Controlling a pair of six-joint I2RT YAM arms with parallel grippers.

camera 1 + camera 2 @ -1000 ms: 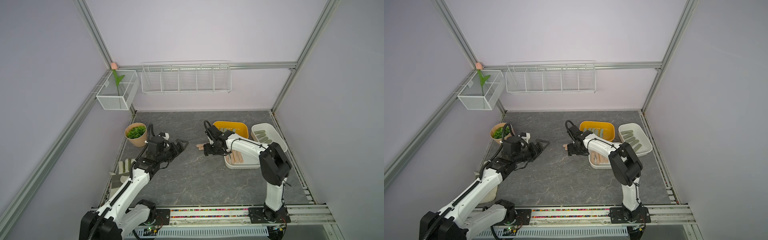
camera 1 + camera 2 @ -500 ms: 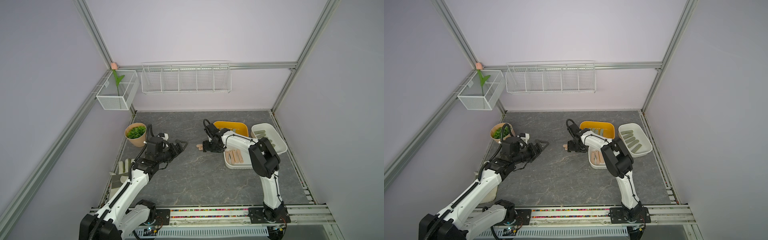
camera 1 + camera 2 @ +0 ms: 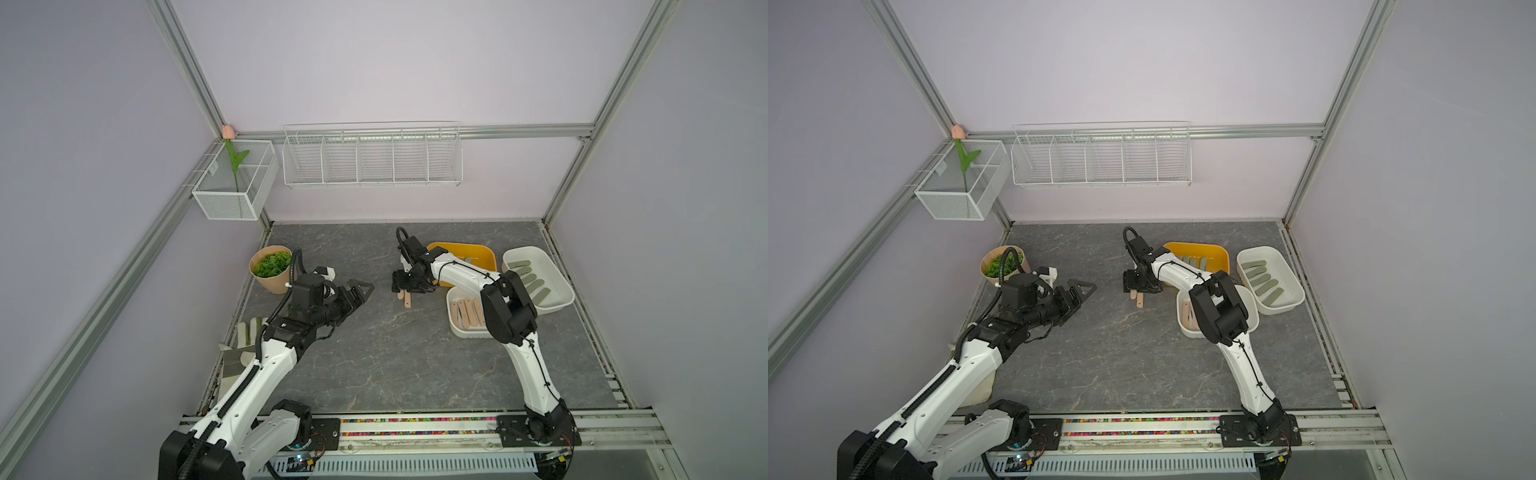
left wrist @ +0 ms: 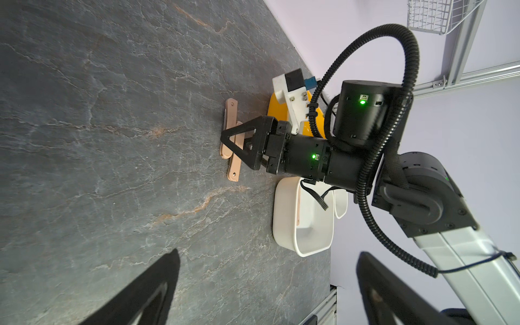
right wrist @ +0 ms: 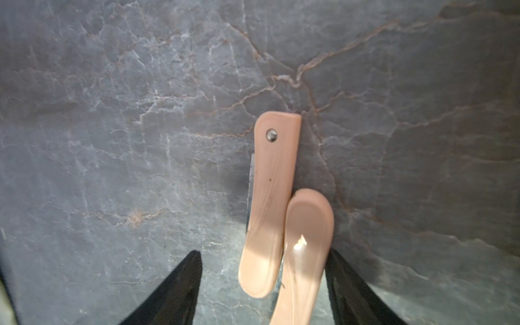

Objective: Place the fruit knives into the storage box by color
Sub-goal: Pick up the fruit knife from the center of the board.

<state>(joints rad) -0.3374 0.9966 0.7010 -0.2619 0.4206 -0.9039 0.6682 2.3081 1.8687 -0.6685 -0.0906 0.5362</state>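
Two peach-pink fruit knives [image 3: 405, 297] lie side by side on the dark stone table, overlapping in the right wrist view as one [image 5: 270, 202] and the other [image 5: 305, 253]. My right gripper [image 3: 405, 286] is down over them and open, with both knives between its fingers [image 5: 180, 287]; one finger touches the nearer knife. My left gripper [image 3: 359, 291] hovers open and holds nothing, left of the knives. The storage boxes stand to the right: a yellow one [image 3: 488, 251] with mint knives [image 3: 1196, 262], a white one [image 3: 557, 274] with olive knives [image 3: 530, 278], and a white one [image 3: 455, 328] with pink knives [image 3: 467, 311].
A potted green plant [image 3: 272, 270] stands at the table's left side, with a pale work glove [image 3: 245, 340] nearer the front edge. A wire rack [image 3: 372, 160] and a mesh basket with a tulip [image 3: 235, 185] hang on the walls.
My right gripper has moved left and come down over the two pink knives, its jaws narrowing slightly. The left arm has barely moved.
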